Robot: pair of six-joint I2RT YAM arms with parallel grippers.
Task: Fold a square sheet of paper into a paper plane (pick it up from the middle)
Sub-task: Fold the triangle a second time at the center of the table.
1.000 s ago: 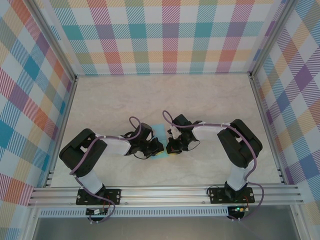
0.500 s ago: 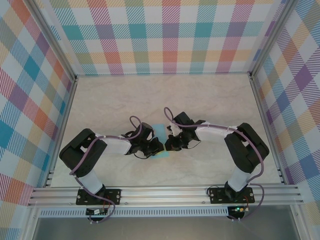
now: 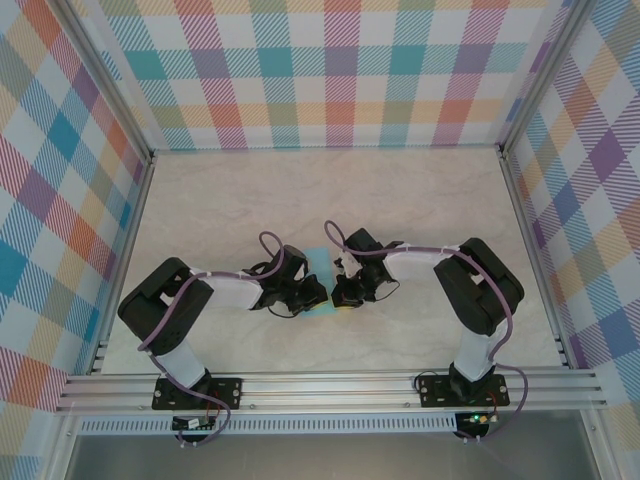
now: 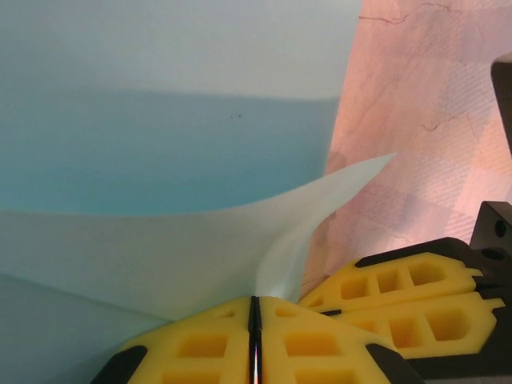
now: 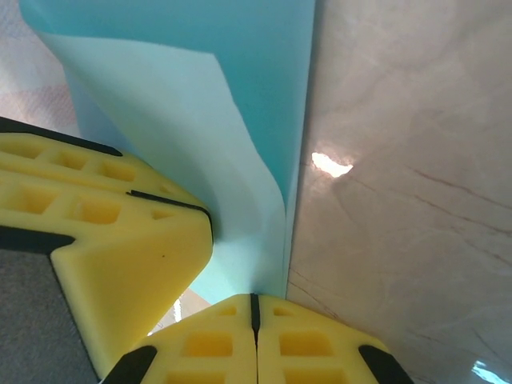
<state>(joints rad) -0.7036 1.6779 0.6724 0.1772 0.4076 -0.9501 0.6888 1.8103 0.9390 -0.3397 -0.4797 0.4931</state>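
Left gripper (image 4: 254,307) has its yellow pocketed fingers pressed together, pinching a raised, curling flap of the paper (image 4: 160,152). Right gripper (image 5: 254,302) is likewise closed, nipping a folded edge of the same thin, smooth, light blue sheet. Both meet just beside each other at the middle of the table (image 3: 430,200), where the paper lies partly flat beneath them, one straight edge sharp against the glossy pale marbled top. Bare tabletop stretches behind and to both sides, as far as the plaid walls (image 3: 330,80).
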